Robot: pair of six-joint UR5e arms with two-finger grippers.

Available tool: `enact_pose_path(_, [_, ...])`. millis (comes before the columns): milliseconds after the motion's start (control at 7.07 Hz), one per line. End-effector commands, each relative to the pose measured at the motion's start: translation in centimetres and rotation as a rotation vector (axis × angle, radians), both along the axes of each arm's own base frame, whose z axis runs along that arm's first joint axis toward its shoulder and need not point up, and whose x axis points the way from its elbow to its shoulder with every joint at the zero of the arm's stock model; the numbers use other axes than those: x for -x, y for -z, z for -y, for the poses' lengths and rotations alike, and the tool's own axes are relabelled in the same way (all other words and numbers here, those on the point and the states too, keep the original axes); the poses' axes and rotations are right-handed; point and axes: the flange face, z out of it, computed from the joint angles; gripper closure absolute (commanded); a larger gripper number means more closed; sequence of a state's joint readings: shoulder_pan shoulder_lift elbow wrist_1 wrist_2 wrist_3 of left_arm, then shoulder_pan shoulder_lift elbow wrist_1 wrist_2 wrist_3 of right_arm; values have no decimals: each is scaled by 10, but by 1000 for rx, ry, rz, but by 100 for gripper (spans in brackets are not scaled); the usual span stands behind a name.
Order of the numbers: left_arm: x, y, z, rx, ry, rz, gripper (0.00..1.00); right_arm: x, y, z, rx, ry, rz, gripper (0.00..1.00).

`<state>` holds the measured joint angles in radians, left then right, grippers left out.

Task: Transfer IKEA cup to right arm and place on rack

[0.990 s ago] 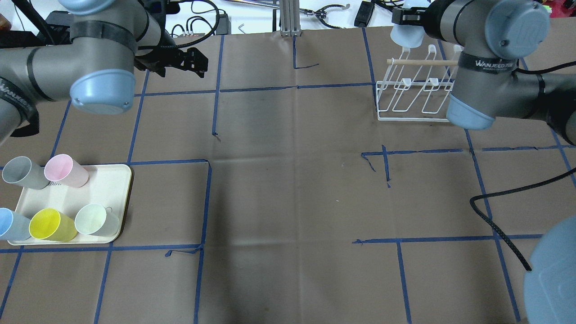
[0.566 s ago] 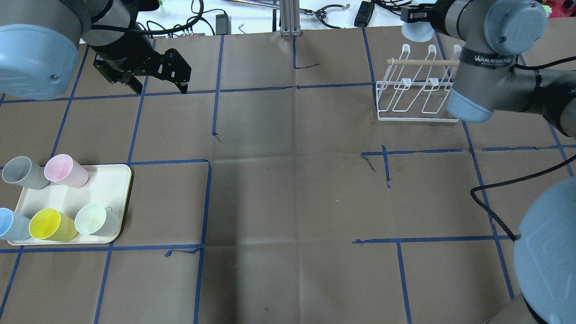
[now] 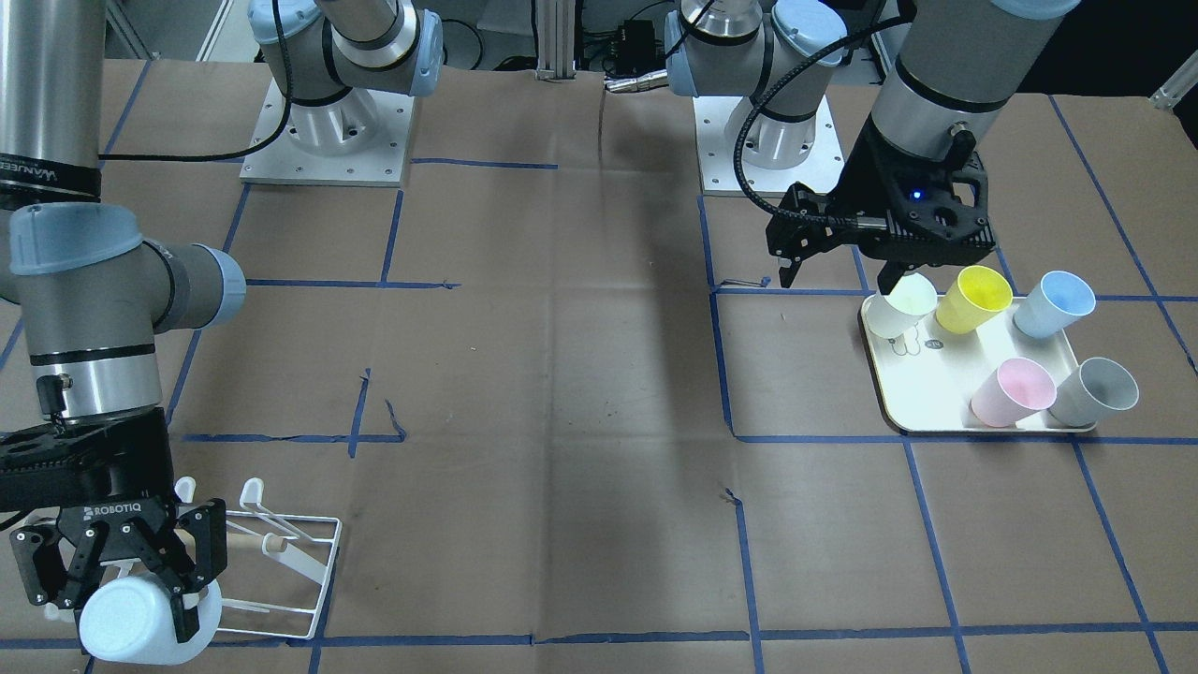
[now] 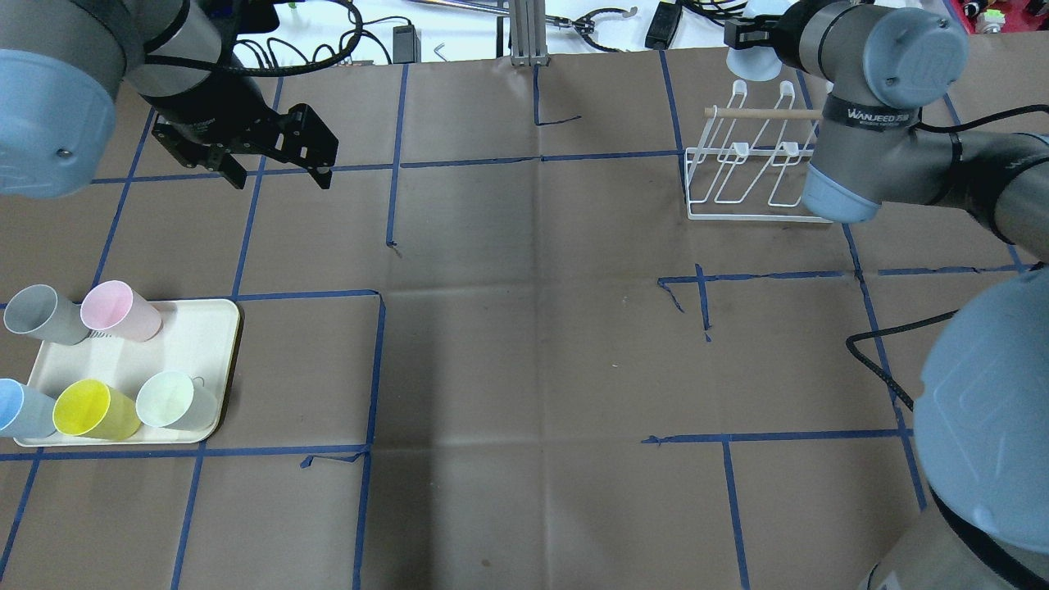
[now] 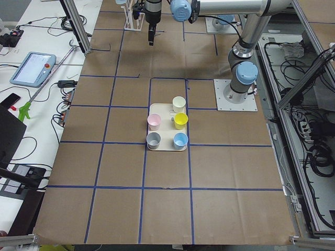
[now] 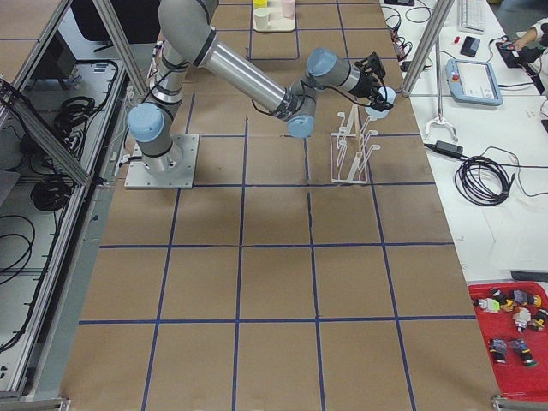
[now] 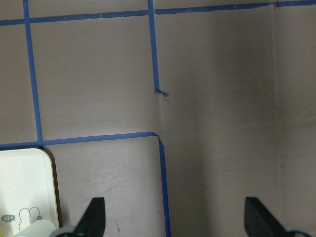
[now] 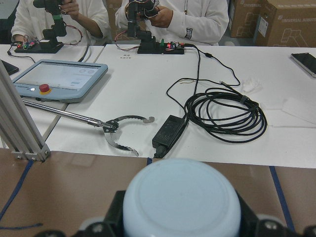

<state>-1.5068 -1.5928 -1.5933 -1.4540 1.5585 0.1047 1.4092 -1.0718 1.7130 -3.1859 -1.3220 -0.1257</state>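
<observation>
My right gripper is shut on a pale blue IKEA cup, seen too in the overhead view and closed end on in the right wrist view. It holds the cup just past the far end of the white wire rack, close to the far prongs; I cannot tell whether they touch. The rack also shows in the front view. My left gripper is open and empty above bare table, between the far edge and the tray; it also shows in the front view.
A cream tray at the near left holds grey, pink, blue, yellow and pale green cups. Cables and tools lie past the table's far edge. A black cable trails at the right.
My left gripper has swung left and nearer, towards the tray side, still open. My right gripper has shifted slightly with the cup by the rack's far end.
</observation>
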Motion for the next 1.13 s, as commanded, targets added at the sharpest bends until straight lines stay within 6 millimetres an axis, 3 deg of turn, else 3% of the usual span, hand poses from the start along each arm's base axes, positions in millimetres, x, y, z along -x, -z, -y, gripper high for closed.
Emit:
enact_pose_path(0, [-51, 9, -10, -19, -74, 3, 1, -2, 14, 4, -21, -3, 7, 79])
enact_pose_path(424, [-151, 55, -66, -89, -72, -16, 3, -4, 35, 2, -56, -4, 12, 77])
enact_pose_path(566, [-170, 59, -85, -88, -44, -15, 3, -5, 42, -2, -74, 1, 19, 68])
enact_pose_path(848, [-199, 69, -108, -99, -36, -24, 4, -5, 43, -3, -77, 2, 21, 1])
enact_pose_path(990, [-202, 75, -111, -110, -44, -31, 4, -5, 44, -3, -83, 0, 25, 0])
